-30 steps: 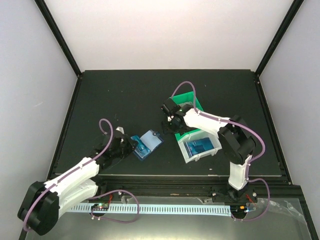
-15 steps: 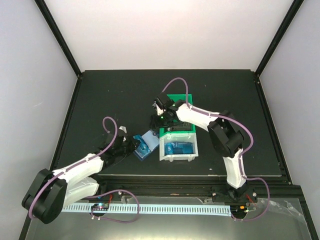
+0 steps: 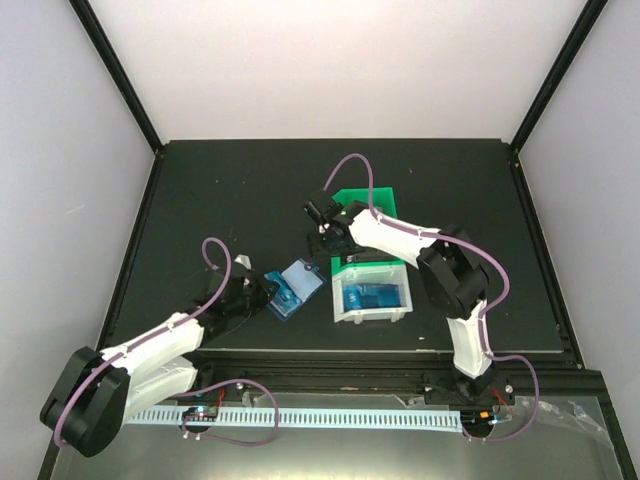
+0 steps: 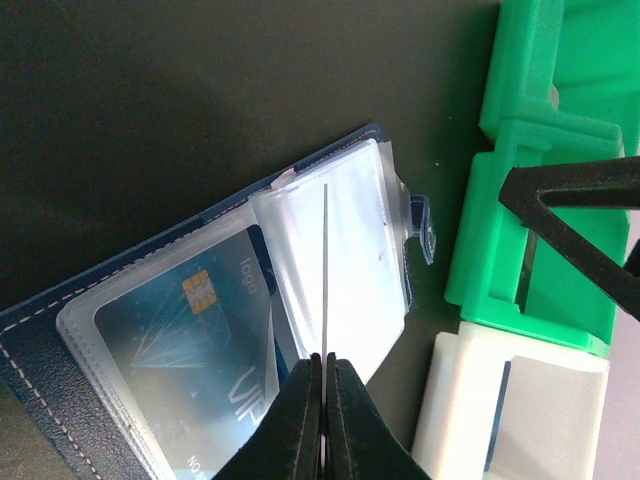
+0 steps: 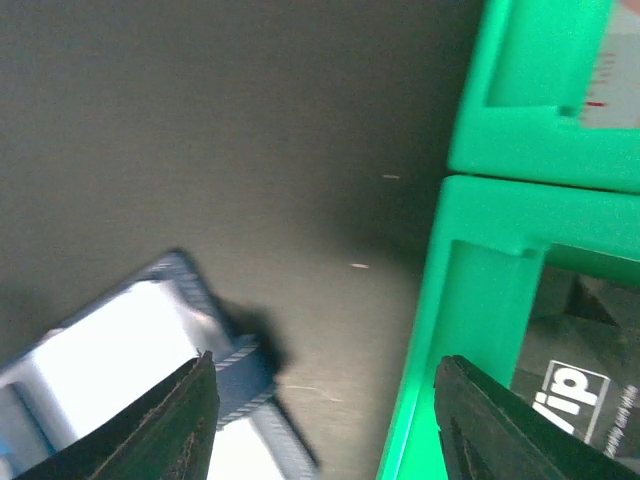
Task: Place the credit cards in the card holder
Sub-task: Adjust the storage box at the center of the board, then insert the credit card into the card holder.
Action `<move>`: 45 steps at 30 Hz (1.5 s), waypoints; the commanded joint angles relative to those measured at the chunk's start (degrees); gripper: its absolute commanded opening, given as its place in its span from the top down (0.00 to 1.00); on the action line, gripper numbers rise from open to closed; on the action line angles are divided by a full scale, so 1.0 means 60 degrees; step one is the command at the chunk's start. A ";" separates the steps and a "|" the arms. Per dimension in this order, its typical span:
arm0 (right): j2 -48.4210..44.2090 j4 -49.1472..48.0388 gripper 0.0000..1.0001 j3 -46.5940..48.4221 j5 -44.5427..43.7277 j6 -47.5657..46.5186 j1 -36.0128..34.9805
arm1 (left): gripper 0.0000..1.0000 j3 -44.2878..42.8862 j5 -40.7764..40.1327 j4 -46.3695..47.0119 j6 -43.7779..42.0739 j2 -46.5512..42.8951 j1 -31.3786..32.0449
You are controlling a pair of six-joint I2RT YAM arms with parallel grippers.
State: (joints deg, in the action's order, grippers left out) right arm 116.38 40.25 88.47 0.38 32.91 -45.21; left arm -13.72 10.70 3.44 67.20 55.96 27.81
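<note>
1. The card holder (image 3: 296, 288) lies open on the black table (image 3: 220, 190), a little left of the middle in the top view. In the left wrist view we see one blue card (image 4: 185, 335) already tucked in a clear pocket.
2. The left gripper (image 4: 324, 365) is pinched tight on a thin clear sleeve (image 4: 326, 260) of the holder. We see the sleeve from its edge, as a pale line standing up from the fingers.
3. The right gripper (image 3: 321, 220) hangs over the table between the holder and the green bin (image 3: 378, 200), near the middle of the top view. Its two fingers are wide apart, with nothing between them.
4. More credit cards (image 3: 375, 298) lie flat in the white bin (image 3: 372, 318), just right of the holder in the lower middle of the top view.
5. We think the cards are light, stiff and smooth, so they can slip. Lying flat, they are hard to get under. We would tip one up and pinch it by a short edge, one finger on each face.
6. The sleeve looks soft and floppy, and its mouth is narrow. The holder is light too, so a hard pull could drag it or bend the sleeve. We would pull gently and slide the card in straight.
</note>
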 commanded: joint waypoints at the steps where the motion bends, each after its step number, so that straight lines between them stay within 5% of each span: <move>1: -0.0358 0.1463 0.39 0.0087 -0.2238 0.0411 0.0165 | 0.98 -0.0063 -0.0099 -0.0100 -0.0069 -0.0170 -0.0070; 8: -0.0852 0.1206 0.38 0.0306 -0.2212 0.0174 -0.0312 | 0.98 -0.0031 -0.0058 -0.0267 -0.0156 -0.0414 -0.0069; 13: -0.1111 -0.0873 0.36 -0.0700 0.0815 -0.0376 -0.0339 | 0.98 0.0032 -0.0196 -0.0573 -0.0166 -0.0867 -0.0066; 16: -0.0379 -0.0742 0.37 -0.0478 0.2072 -0.0171 -0.0344 | 0.99 0.0136 -0.0252 -0.0646 -0.0115 -0.1107 -0.0067; 30: 0.0085 0.0893 0.30 -0.0619 -0.1404 0.0810 -0.0141 | 0.98 0.0406 0.0266 -0.0195 -0.0096 -0.1241 -0.0065; 37: 0.0037 -0.0782 0.34 -0.0896 0.1949 0.0002 -0.0146 | 0.98 0.0609 0.0249 0.0186 0.0032 -0.1154 -0.0073; 45: 0.0232 -0.0545 0.33 -0.1236 0.2190 0.0149 -0.0147 | 0.98 0.0666 0.0126 0.0377 0.0035 -0.1285 -0.0071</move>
State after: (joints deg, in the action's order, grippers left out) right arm 117.40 38.09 83.22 9.39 33.30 -46.26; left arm -9.65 11.64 2.87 66.92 48.82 27.81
